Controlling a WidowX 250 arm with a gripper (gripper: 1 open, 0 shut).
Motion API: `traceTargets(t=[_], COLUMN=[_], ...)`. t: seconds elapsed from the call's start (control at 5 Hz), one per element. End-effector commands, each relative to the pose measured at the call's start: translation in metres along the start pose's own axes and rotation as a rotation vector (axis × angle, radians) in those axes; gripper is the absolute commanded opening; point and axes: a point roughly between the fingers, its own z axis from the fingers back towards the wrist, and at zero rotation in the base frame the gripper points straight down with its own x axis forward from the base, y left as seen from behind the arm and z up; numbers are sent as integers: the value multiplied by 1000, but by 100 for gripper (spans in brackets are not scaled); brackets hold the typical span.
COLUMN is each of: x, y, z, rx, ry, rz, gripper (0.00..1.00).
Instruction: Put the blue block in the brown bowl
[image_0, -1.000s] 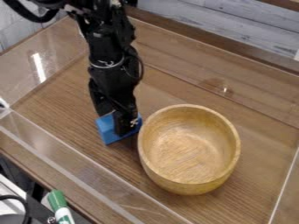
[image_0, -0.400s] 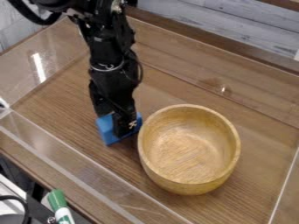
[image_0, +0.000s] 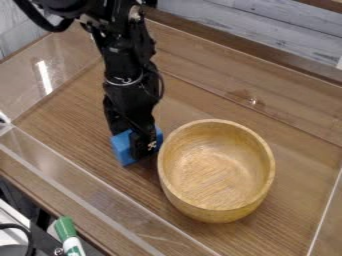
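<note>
Claw lowered over the blue block, left of the brown bowl.

The claw (image_0: 135, 133) is pointed straight down with jaws spread wide around the blue block (image_0: 130, 148), which is seen resting on the wooden surface (image_0: 241, 80) just beside the brown bowl (image_0: 217, 169), outside its rim.

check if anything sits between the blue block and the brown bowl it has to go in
Nothing visible does. The small bright blue foam block sits on the wooden table just left of the large round light-brown wooden bowl, with only bare tabletop between them. The black gripper is directly over the block, fingers open.
</note>
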Motion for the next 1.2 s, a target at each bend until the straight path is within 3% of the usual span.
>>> traceTargets(t=[0.0,1.0], x=[5,6], y=[9,15], z=[5,-10], rx=[25,31], ry=[-31,-36], rz=[8,-3], gripper=[100,100])
